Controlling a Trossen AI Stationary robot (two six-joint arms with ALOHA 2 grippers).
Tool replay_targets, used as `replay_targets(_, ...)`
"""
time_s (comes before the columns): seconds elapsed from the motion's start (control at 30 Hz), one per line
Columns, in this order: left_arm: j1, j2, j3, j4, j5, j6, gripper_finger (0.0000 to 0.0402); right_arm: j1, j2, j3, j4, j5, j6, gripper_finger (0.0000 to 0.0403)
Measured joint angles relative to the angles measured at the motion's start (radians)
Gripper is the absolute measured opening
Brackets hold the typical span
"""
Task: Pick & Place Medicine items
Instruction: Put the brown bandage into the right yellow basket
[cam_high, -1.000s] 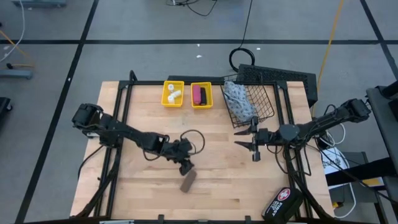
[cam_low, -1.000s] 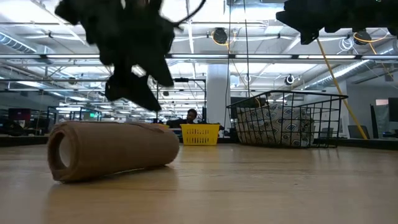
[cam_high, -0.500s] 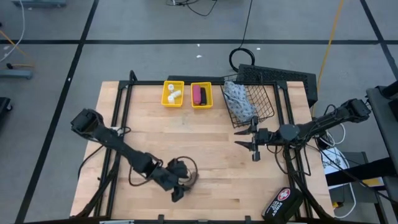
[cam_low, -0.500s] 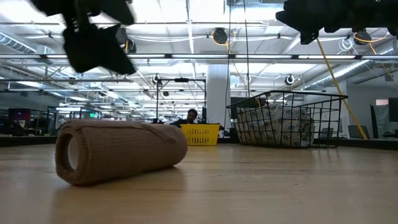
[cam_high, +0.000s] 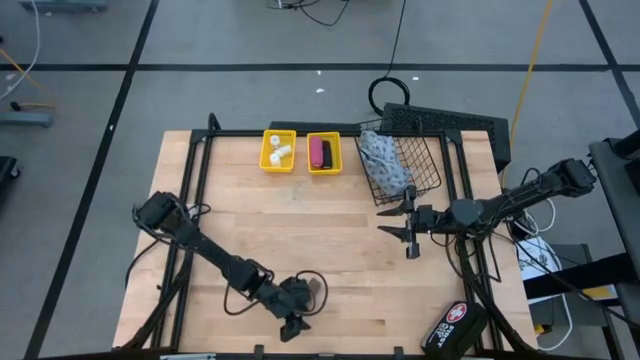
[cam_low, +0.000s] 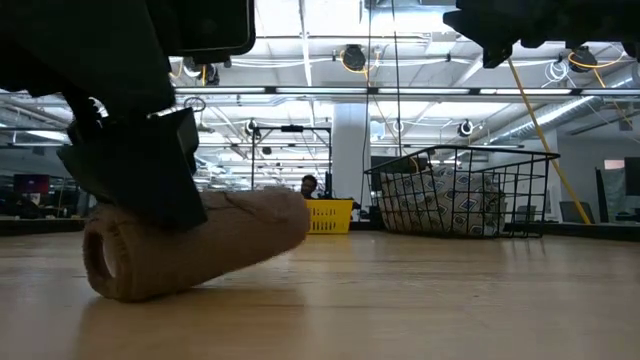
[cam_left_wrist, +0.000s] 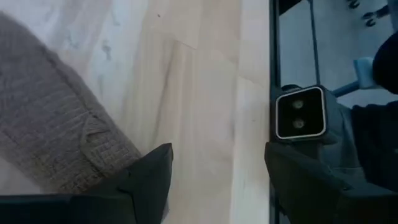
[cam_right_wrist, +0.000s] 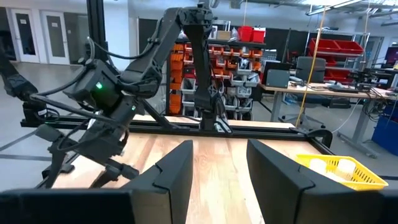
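A brown fabric roll (cam_low: 245, 225) lies on its side near the table's near edge, also visible in the left wrist view (cam_left_wrist: 56, 130); in the high view my left arm hides it. My left gripper (cam_high: 293, 323) is open and low at the roll, with the roll outside its gap. My right gripper (cam_high: 407, 232) is open and hovers in front of the wire basket (cam_high: 425, 170), which holds the blue-white pouch (cam_high: 385, 160). White bottles (cam_high: 280, 151) lie in one yellow bin. The magenta tube (cam_high: 319, 152) lies in the other. My left gripper comes down from above, and the outer side of one finger (cam_left_wrist: 146, 180) lies against the roll's long side (cam_left_wrist: 102, 158). The other finger (cam_left_wrist: 305, 180) stands over the table's near edge. Nothing is between the fingers. The roll rests on the table at one end, the other end raised.
A small camera block (cam_left_wrist: 300, 112) sits at the table's near edge close to my left gripper. The black case with the red-white cross (cam_high: 455, 325) lies at the near right corner. A black frame (cam_high: 200, 170) runs around the table. Bare wood stretches across the middle.
My left gripper has moved toward the table's near edge and come down, from above the roll to right beside it. The roll has tipped slightly, one end rising off the table. My right arm has kept still.
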Motion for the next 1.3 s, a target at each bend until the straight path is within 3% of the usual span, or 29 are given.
replay_targets(0.47,0.116,-0.153,-0.002,-0.481,0.003,-0.015,0.0266,0.0,0.0,0.0,-0.001,0.0,0.0,0.0139)
replay_targets(0.7,0.139,-0.289,-0.004,-0.741,-0.115,-0.119,0.0266,0.0,0.0,0.0,-0.006,0.0,0.0,0.0139)
replay_targets(0.97,0.096,-0.293,-0.005,-0.832,-0.175,-0.19,0.0266,0.0,0.0,0.0,-0.01,0.001,-0.003,0.0139)
replay_targets(1.3,0.061,-0.301,-0.005,-1.213,-0.373,-0.379,0.0266,0.0,0.0,0.0,-0.024,0.001,0.0,0.0139)
